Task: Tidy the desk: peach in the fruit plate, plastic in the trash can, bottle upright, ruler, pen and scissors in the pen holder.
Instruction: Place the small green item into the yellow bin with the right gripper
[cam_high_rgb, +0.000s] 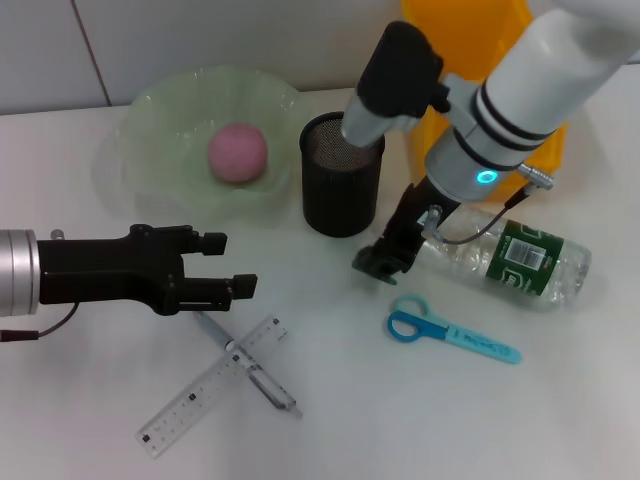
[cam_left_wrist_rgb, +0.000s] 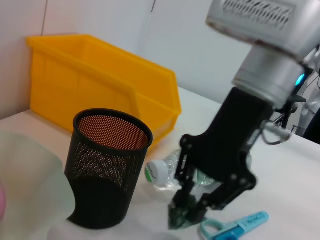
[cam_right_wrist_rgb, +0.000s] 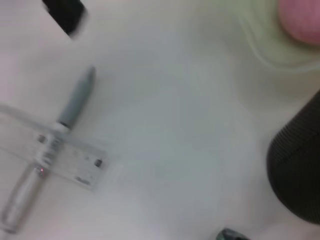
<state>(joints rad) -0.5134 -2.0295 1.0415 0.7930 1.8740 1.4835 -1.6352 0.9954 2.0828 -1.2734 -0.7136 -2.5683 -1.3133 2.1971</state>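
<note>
The peach (cam_high_rgb: 237, 152) already sits in the plate (cam_high_rgb: 160, 105), so that step looks done. The bottle (cam_high_rgb: 510, 258) lies on its side on the table (cam_high_rgb: 560, 420), the right pincer (cam_high_rgb: 385, 262) closing on a small dark green object just by its cap. The scissors (cam_high_rgb: 450, 333), the ruler (cam_high_rgb: 208, 385) and the pen (cam_high_rgb: 245, 362) across it lie outside the holder (cam_high_rgb: 342, 175). The left pincer (cam_high_rgb: 228, 264) hovers released above the pen. The plastic bottle shows; the bin (cam_left_wrist_rgb: 100, 80) stands behind.
</note>
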